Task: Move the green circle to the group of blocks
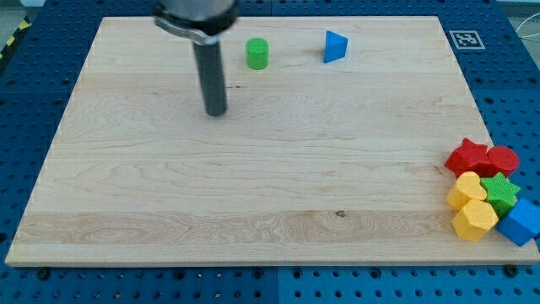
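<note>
The green circle (257, 53) stands near the view's top, left of centre, on the wooden board (253, 186). My tip (217, 112) is moving quickly just over the board below and to the left of the green circle, clearly apart from it. The group of blocks sits at the board's right edge, low in the view: a red star-like block (469, 157), a red block (503, 159), a yellow block (466, 189), a green star (501, 192), a yellow hexagon-like block (475, 219) and a blue block (521, 222).
A blue triangle (334, 46) lies near the view's top, right of the green circle. A blue pegboard table (34, 169) surrounds the board. A small marker tag (465, 39) sits at the board's top right corner.
</note>
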Motion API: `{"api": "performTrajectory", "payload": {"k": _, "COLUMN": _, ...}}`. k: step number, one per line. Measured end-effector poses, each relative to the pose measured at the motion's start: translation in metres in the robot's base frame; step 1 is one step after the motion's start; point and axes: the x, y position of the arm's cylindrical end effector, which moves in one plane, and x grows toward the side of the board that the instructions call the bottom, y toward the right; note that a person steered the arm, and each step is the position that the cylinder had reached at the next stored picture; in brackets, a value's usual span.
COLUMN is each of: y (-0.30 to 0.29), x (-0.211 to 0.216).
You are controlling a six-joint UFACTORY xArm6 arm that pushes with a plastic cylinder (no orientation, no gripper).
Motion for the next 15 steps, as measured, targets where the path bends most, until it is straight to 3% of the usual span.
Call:
{"api": "performTrajectory", "payload": {"k": 2, "y": -0.07, "x": -0.133}}
{"api": "performTrajectory", "payload": {"k": 3, "y": -0.039, "x": -0.159}}
{"api": "performTrajectory", "payload": {"k": 4, "y": 0.015, "x": -0.147}}
{"api": "performTrajectory", "payload": {"k": 6, "y": 0.092, "x": -0.079}}
{"api": "performTrajectory", "payload": {"k": 9, "y": 0.133, "x": -0.104}}
{"api": "performTrajectory", "payload": {"k": 12, "y": 0.23, "x": -0.042}}
{"api": "performTrajectory", "payload": {"k": 13, "y": 0.238, "x": -0.043}}
{"api": "performTrajectory", "payload": {"k": 15, "y": 0.192, "x": -0.037}}
